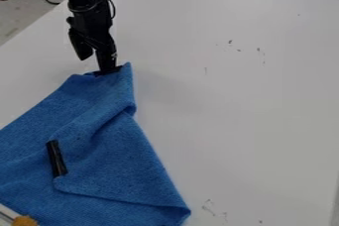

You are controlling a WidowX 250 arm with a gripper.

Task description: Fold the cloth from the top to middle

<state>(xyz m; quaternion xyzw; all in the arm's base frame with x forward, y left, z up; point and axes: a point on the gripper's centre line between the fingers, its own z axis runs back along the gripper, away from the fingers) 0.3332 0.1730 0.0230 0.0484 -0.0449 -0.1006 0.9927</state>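
At the far edge of the blue cloth (99, 170), toward the upper left of the camera view, hangs the claw (94, 65) of the black arm (90, 19), its two fingers parted, with a gap showing between them. One fingertip is right at the cloth's top edge, just beside the raised upper corner; whether it touches the fabric, I cannot tell. From the claw, the cloth spreads down the view, widening toward the lower left and lower right, so its middle lies below the claw, on the side nearer the camera. That is the line the fold would have to follow: pinch the top edge, then carry it down. Creases and a turned-over flap already cross the right part, so the layers could bunch. A short black strip (57, 158) lies on the fabric, left of centre, and might get covered. Everything sits on the white surface (245, 106).
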